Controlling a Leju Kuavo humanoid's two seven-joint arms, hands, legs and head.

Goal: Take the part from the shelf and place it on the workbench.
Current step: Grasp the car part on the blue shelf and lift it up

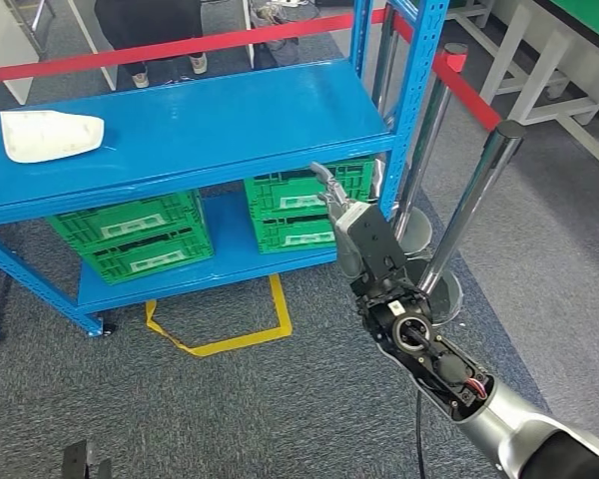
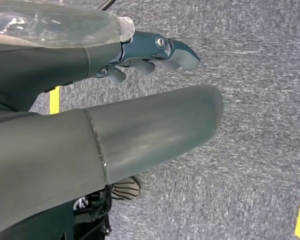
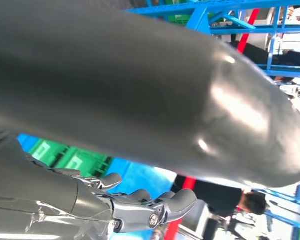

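A white, flattish part (image 1: 50, 135) lay on the top board of a blue shelf (image 1: 206, 125), near that board's left end and well away from both hands. The right hand (image 1: 340, 205) was raised in front of the shelf's right side, level with the front edge of the top board and before a green crate (image 1: 307, 205) on the lower board; it held nothing, and its fingers (image 3: 167, 202) stretched forward with only a slight curl, apart from the thick thumb (image 3: 160, 95) that loomed across the right wrist view. The part sat far to the left of this hand, with most of the board between them. A second green crate (image 1: 135, 235) stood on the lower board toward the left. The left hand (image 2: 148, 90) hung over grey carpet (image 2: 254, 100), its dark fingers (image 2: 160, 50) extended and a little bent, its thumb set apart from them, with nothing in its hold. Yellow tape (image 1: 229, 334) marked an outline on the floor in front of the shelf. A red barrier strap (image 1: 169, 48) ran behind the shelf to chrome posts (image 1: 469, 205) on the right, and a person's shoes (image 1: 169, 68) stood beyond the strap.
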